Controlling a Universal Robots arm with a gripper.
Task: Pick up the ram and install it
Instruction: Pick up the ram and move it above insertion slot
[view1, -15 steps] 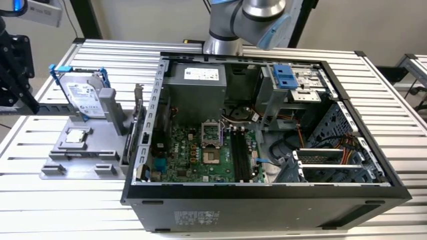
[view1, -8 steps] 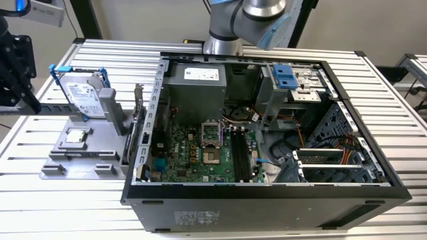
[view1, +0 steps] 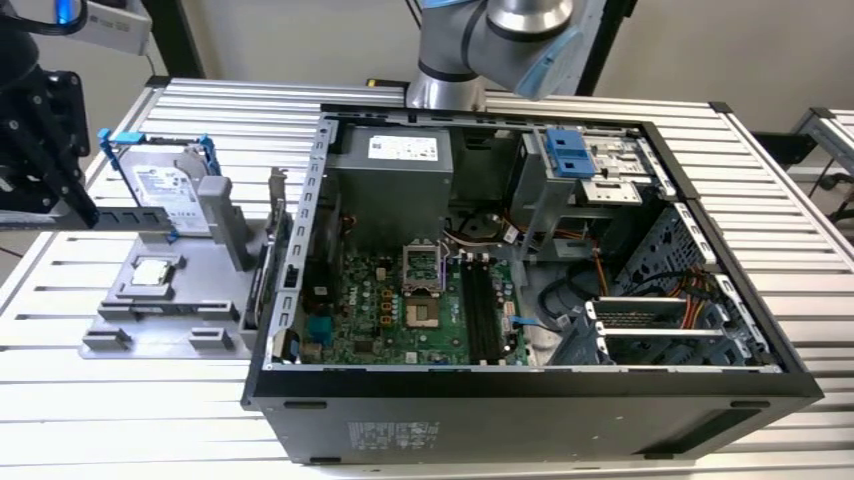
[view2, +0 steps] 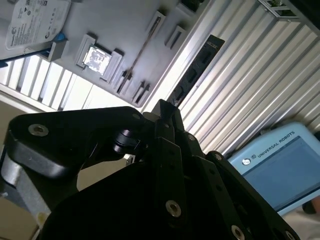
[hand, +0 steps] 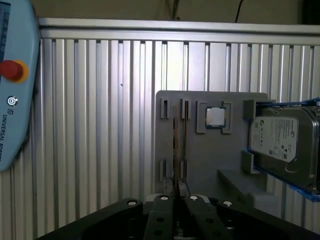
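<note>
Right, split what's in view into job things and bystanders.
Job: ram, on edge in the gripper's fingers; gripper; black motherboard slots in the open computer case.
Lying about: hard drive; processor chip; teach pendant.

Ram (hand: 174, 140) edge-on in first wrist view, lower end hidden behind tool (hand: 178, 200). Hard drive (hand: 282, 145) & teach pendant (hand: 15, 85) cut off at view edge. CPU (hand: 215, 117) markings too small.

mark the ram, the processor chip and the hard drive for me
ram (hand: 175, 145), first wrist view: mid-length of its thin edge.
processor chip (hand: 215, 117), first wrist view: centre of its silver lid.
hard drive (hand: 280, 142), first wrist view: on its white label.
</note>
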